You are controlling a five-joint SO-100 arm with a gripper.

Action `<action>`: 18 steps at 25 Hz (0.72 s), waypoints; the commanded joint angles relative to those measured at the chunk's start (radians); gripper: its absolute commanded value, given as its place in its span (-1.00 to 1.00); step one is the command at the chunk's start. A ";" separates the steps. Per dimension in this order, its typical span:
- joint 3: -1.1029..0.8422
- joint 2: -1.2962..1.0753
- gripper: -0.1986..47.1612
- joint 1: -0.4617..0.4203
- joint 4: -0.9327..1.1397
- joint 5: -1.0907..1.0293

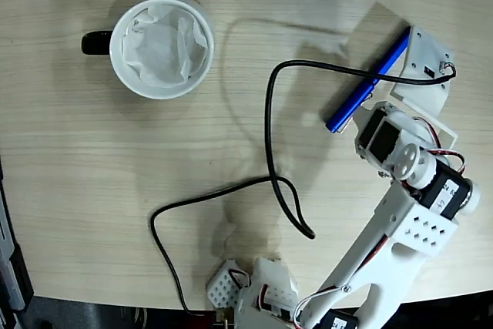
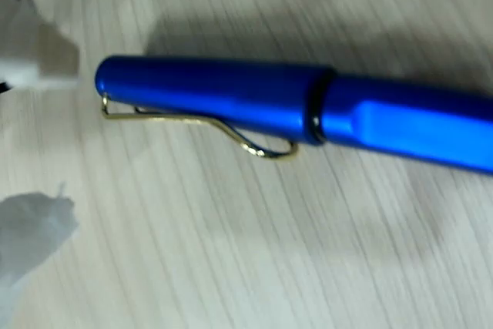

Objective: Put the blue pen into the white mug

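The blue pen (image 1: 368, 82) lies flat on the wooden table at the right of the fixed view, slanting from lower left to upper right. In the wrist view the blue pen (image 2: 293, 109) fills the frame, its thin wire clip toward me. My white gripper (image 1: 416, 75) hangs low over the pen's lower end and is open. Blurred white fingertips (image 2: 27, 221) show at the left edge, and the gripper (image 2: 23, 136) has nothing held between them. The white mug (image 1: 162, 48), with a black handle and crumpled tissue inside, stands upright at the upper left, far from the gripper.
A black cable (image 1: 269, 159) loops across the middle of the table from the arm's base to the gripper. The arm's base (image 1: 262, 294) sits at the bottom edge. A dark object borders the left edge.
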 commanded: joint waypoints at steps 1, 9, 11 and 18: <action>-0.044 0.011 -0.22 0.002 0.015 -0.026; 0.041 0.002 -0.20 -0.018 -0.078 -0.026; 0.069 0.006 -0.20 -0.020 -0.098 -0.026; 0.183 0.034 -0.20 -0.023 -0.167 -0.026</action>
